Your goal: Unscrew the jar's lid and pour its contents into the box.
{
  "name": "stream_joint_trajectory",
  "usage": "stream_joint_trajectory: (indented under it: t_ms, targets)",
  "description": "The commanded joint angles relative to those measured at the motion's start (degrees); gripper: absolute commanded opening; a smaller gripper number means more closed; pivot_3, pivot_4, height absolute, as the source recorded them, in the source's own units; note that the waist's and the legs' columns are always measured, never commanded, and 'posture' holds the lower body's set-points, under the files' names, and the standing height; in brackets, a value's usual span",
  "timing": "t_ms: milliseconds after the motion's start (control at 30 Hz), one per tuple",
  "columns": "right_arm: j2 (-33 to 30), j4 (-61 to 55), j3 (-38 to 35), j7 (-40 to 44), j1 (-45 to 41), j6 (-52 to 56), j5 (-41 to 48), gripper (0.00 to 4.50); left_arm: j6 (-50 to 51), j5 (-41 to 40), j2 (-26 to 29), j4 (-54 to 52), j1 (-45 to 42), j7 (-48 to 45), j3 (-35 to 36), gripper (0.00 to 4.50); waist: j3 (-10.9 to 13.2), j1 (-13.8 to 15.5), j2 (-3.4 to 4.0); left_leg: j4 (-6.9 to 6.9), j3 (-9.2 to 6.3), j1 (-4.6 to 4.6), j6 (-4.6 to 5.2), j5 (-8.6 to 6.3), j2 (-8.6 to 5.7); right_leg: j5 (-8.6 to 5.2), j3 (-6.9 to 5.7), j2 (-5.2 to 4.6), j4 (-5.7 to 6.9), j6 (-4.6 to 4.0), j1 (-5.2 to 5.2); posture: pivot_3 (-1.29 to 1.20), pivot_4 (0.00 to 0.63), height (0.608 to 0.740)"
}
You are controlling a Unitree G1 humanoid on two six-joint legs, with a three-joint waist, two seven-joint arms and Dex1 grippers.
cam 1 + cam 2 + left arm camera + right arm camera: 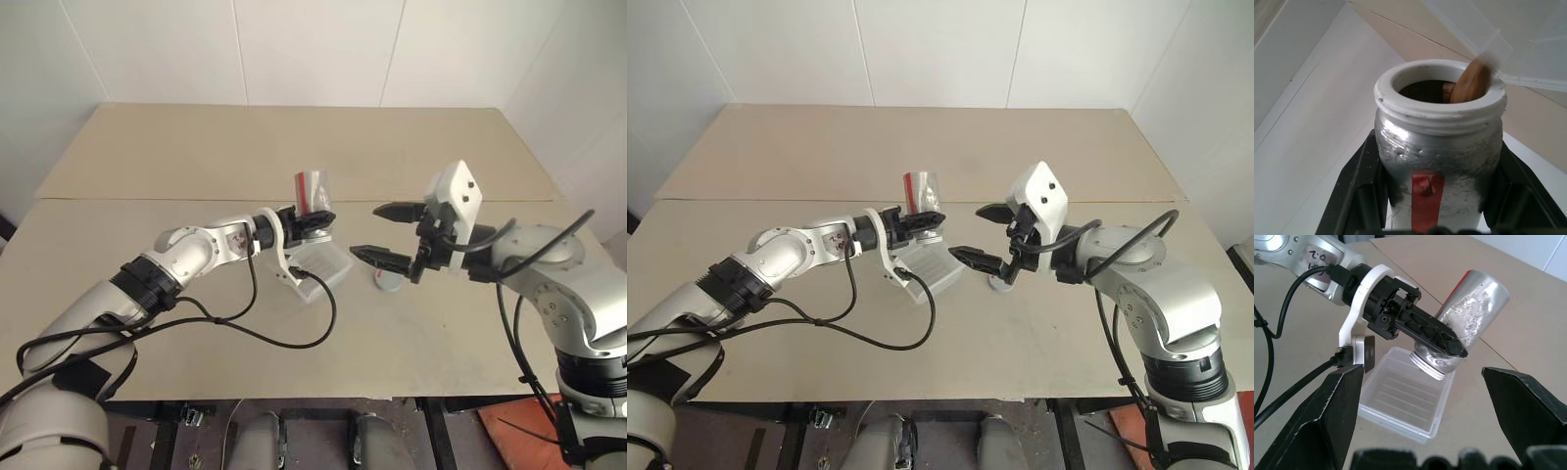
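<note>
On one beige table (196, 157), two robot arms are working over a single small set of items. One box (1400, 404) of translucent white plastic is sitting on the surface near the table's middle, its ridged bottom showing bare. One silvery jar (1469, 308) is being held tilted just above the box, mouth downward over the box's edge, base raised. The left gripper (1449, 345) is clamping the jar's body between both black fingers. The right gripper (387, 235) is hovering beside the jar, its two fingers spread wide apart and grasping nothing. One grey lid (386, 281) is lying on the table beneath the right gripper, just beside the box. One brown piece, the contents (1471, 81), is resting at the jar's open white rim, partly projecting from the mouth.
</note>
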Motion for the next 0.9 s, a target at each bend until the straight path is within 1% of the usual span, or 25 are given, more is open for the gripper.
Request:
stream_joint_trajectory:
  t_ms: [33,200,267,300,433,533,567,700,767,867,900]
  targets:
    - [-0.2,-1.6,-2.0,0.3,-0.2,-1.5,0.9,4.48,1.1,0.8,1.2,-2.8,-1.1,1.8,2.6,2.03,0.0,0.0,0.00,0.00,-0.01,0.00,0.00,0.00,0.00,0.00,0.00,0.00,0.00,0.00,0.00,0.00,0.150,0.740]
    - [-0.3,-0.7,-1.6,1.3,-0.8,-2.2,0.5,4.48,1.2,-0.6,2.3,-5.1,0.3,0.4,4.7,2.03,0.0,0.0,0.00,0.00,-0.09,0.00,0.00,0.00,0.00,0.00,0.00,0.00,0.00,0.00,0.00,0.00,0.150,0.740]
    - [-0.3,-0.3,-1.3,1.8,-0.9,-2.6,0.2,4.48,1.2,-3.1,2.1,-5.1,1.2,-1.1,6.5,2.03,0.0,0.0,0.00,0.00,-0.09,0.01,0.00,0.00,0.00,0.00,0.00,0.00,0.01,0.00,0.00,0.00,0.150,0.740]
    - [-0.3,-0.1,-1.3,2.0,-1.0,-2.8,0.1,4.48,1.4,-5.8,1.8,-5.3,1.9,-2.0,8.2,2.03,0.0,0.0,0.00,0.00,-0.09,0.02,0.00,0.00,0.00,0.00,0.01,0.00,0.02,0.00,0.00,0.00,0.150,0.740]
    - [-0.4,0.6,-1.6,3.1,-1.0,-3.3,0.4,4.48,4.0,-25.0,-1.1,-6.0,6.8,-11.3,18.8,2.03,0.0,-0.1,0.00,0.02,-0.20,0.04,0.00,0.00,0.04,0.00,0.05,0.00,0.03,0.00,-0.01,0.00,0.150,0.740]
    - [-0.6,0.9,-1.9,3.7,-0.6,-3.7,0.5,4.48,11.0,-37.5,-4.3,-7.6,10.9,-19.1,27.1,2.03,0.0,-0.1,0.00,0.05,-0.22,0.03,0.00,0.00,0.05,0.00,0.05,0.00,0.05,0.00,-0.01,0.00,0.150,0.740]
    - [-0.5,1.0,-1.9,3.7,-0.5,-3.8,0.6,4.48,14.5,-42.2,-5.9,-8.6,12.2,-22.4,29.9,2.03,0.0,-0.1,0.01,0.09,-0.24,0.02,0.00,0.00,0.06,0.00,0.02,0.00,0.06,0.00,0.00,0.00,0.150,0.740]
    - [-0.2,1.5,-2.2,4.2,0.1,-4.2,0.7,4.48,35.8,-63.6,-14.6,-16.0,17.1,-37.4,41.4,2.03,0.0,-0.2,0.01,0.13,-0.24,0.06,0.00,0.00,0.04,0.00,0.04,0.01,0.08,0.00,0.06,0.00,0.150,0.740]
    - [-0.1,1.8,-2.1,4.2,0.2,-4.2,0.7,4.48,43.4,-71.6,-17.7,-18.3,19.4,-40.3,46.2,2.03,0.0,-0.3,0.01,0.17,-0.28,0.07,0.00,0.00,0.05,0.00,0.04,0.02,0.09,0.01,0.08,0.00,0.150,0.740]
    - [0.1,1.9,-2.1,4.0,0.5,-3.7,0.9,4.48,46.7,-82.5,-20.5,-19.3,23.8,-43.1,52.3,2.03,0.0,-0.4,0.01,0.19,-0.34,0.10,0.00,0.00,0.05,0.00,0.05,0.03,0.07,0.01,0.11,0.00,0.150,0.740]
    - [0.1,1.8,-2.1,3.9,0.6,-3.4,1.0,4.48,46.3,-83.9,-20.9,-18.7,25.2,-42.9,53.3,2.03,0.0,-0.5,0.01,0.19,-0.34,0.11,0.00,0.00,0.04,0.00,0.07,0.03,0.06,0.01,0.12,0.00,0.150,0.740]
